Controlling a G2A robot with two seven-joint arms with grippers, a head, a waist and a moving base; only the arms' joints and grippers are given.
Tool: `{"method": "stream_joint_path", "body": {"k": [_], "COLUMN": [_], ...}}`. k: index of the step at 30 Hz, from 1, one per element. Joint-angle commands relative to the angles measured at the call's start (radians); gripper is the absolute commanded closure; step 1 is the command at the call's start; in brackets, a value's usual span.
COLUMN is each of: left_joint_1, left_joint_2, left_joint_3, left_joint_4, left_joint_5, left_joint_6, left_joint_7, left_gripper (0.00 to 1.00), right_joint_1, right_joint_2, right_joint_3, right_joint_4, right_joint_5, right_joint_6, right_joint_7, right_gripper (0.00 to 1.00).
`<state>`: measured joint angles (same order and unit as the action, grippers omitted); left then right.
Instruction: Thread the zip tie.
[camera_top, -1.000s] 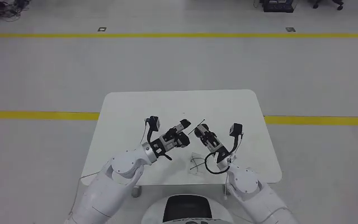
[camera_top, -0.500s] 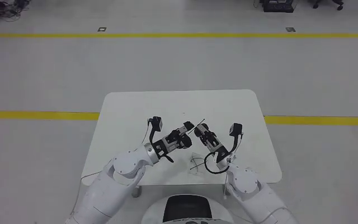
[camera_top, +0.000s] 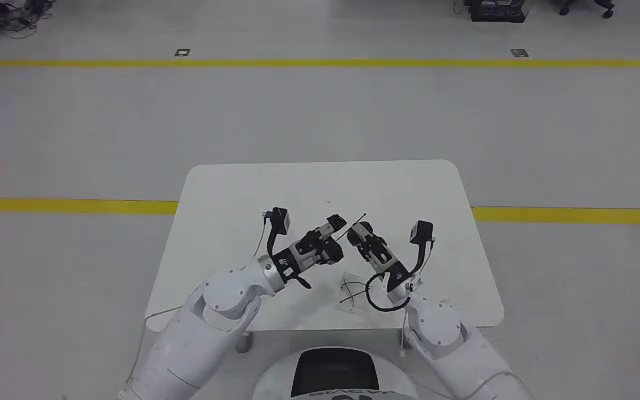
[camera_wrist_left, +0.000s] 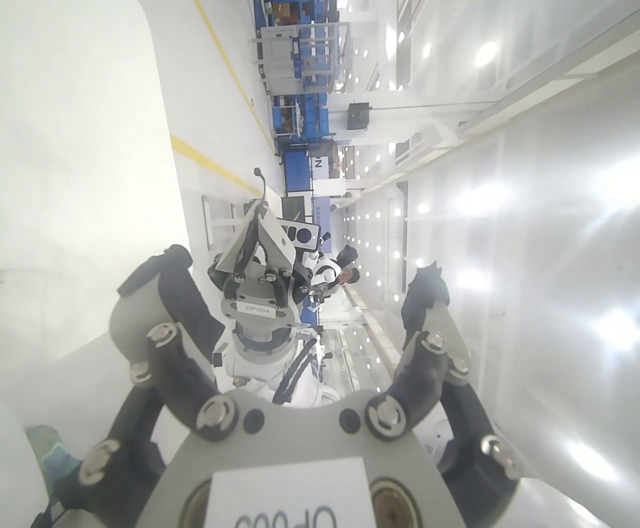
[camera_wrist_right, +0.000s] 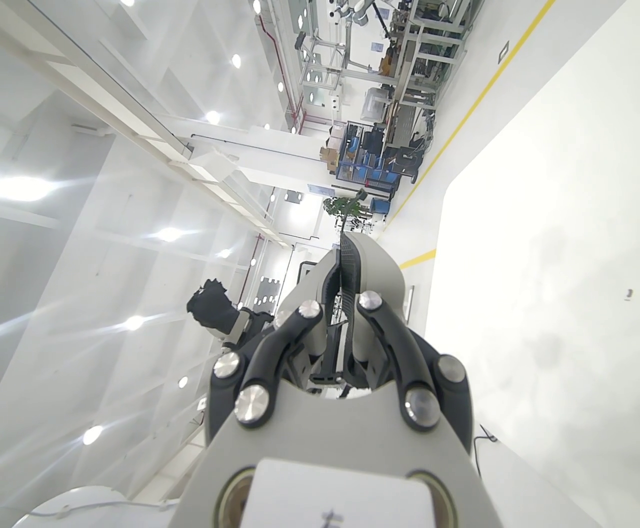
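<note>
- clear plastic: a small packet with thin dark strands in it lies on the white table, near the front edge and closest to the robot, between the two arms.
- just past the packet, both grippers are held above the middle of the table, their tips facing each other, close together but not touching.
- the left gripper has its fingers spread wide with nothing gripped. from its own wrist camera the two black-padded fingers stand well apart, and the right arm's wrist is seen through the gap between them.
- the right gripper has its fingers pressed together, pinching the black zip tie.
- the zip tie is a thin, ridged black strip. it sticks out beyond the right fingertips into the air, slanting towards the far side of the table, and its free end touches nothing.
- from above, the zip tie is a short dark line just beside the left gripper's open tips. whether it lies between those tips cannot be told.
- beyond the table is a pale grey floor, crossed by a yellow line level with the table and a second yellow line farther off.
</note>
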<state>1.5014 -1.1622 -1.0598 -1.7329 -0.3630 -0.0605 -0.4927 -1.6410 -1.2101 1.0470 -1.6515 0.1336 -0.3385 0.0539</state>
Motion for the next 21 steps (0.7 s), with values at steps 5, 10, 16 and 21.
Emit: {"method": "stream_joint_path", "body": {"k": [5,10,16,21], "left_joint_1": [0.001,-0.001,-0.003,-0.006], "left_joint_2": [0.002,0.003,0.006,0.007], "left_joint_3": [-0.001,0.000,0.002,0.004], "left_joint_4": [0.001,0.002,0.005,0.012], "left_joint_5": [-0.009,-0.013,-0.012,-0.013], "left_joint_6": [0.004,0.006,0.005,0.006], "left_joint_7": [0.011,0.005,0.004,0.005], "left_gripper": [0.01,0.26,0.52,0.55], "right_joint_1": [-0.002,-0.005,-0.008,-0.009], "right_joint_2": [-0.002,-0.004,-0.007,-0.010], "right_joint_3": [-0.001,0.003,0.012,0.017], "right_joint_4": [0.001,-0.001,-0.002,-0.004], "right_joint_5": [-0.025,-0.030,-0.031,-0.034], "right_joint_6": [-0.001,-0.001,-0.001,-0.001], "right_joint_7": [0.021,0.026,0.024,0.027], "right_gripper": [1.00,1.00,1.00,1.00]}}
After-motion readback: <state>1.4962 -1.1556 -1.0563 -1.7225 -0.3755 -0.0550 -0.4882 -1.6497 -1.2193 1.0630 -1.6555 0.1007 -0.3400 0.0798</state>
